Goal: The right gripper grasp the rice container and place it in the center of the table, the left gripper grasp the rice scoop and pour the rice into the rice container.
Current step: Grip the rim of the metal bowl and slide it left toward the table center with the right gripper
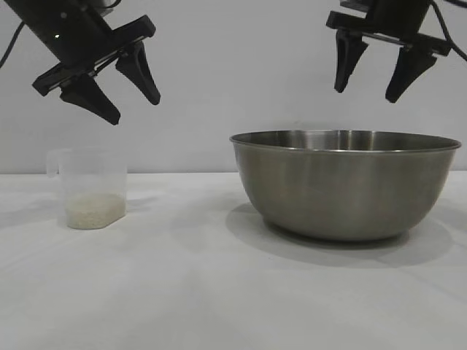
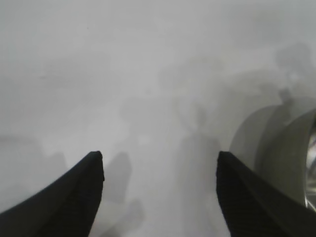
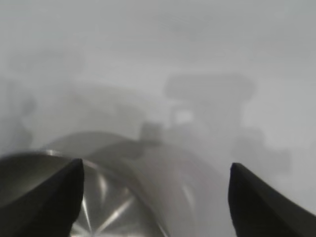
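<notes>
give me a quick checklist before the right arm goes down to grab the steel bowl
1. Right gripper open: ok, fingers spread, holding nothing.
2. Right gripper over the steel bowl: ok, it hangs above the rim, clear of it.
3. Bowl upright on the table: ok.
4. Left gripper out of the way: ok, open, tilted, hanging above the plastic measuring cup, away from the bowl.
5. Cup upright with rice at its bottom: ok.
6. Bowl empty inside: cannot tell; only part of the interior shows.
</notes>
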`<action>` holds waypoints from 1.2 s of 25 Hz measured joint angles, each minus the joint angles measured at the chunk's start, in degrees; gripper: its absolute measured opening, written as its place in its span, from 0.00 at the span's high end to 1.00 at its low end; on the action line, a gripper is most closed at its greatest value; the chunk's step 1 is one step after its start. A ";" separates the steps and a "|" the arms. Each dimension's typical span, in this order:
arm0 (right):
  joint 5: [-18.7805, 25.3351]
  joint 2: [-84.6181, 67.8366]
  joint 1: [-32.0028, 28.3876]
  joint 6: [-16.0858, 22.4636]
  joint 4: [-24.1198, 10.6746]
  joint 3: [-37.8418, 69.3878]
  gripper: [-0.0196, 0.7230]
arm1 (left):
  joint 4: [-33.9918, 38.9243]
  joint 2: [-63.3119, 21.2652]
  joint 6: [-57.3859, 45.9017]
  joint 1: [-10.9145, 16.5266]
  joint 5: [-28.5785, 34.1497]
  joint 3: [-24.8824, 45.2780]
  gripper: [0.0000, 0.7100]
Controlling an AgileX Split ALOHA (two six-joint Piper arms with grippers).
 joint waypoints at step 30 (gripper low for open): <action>-1.04 7.02 0.12 -0.33 2.21 14.22 0.85 | 0.00 0.00 0.10 0.00 0.00 0.00 0.40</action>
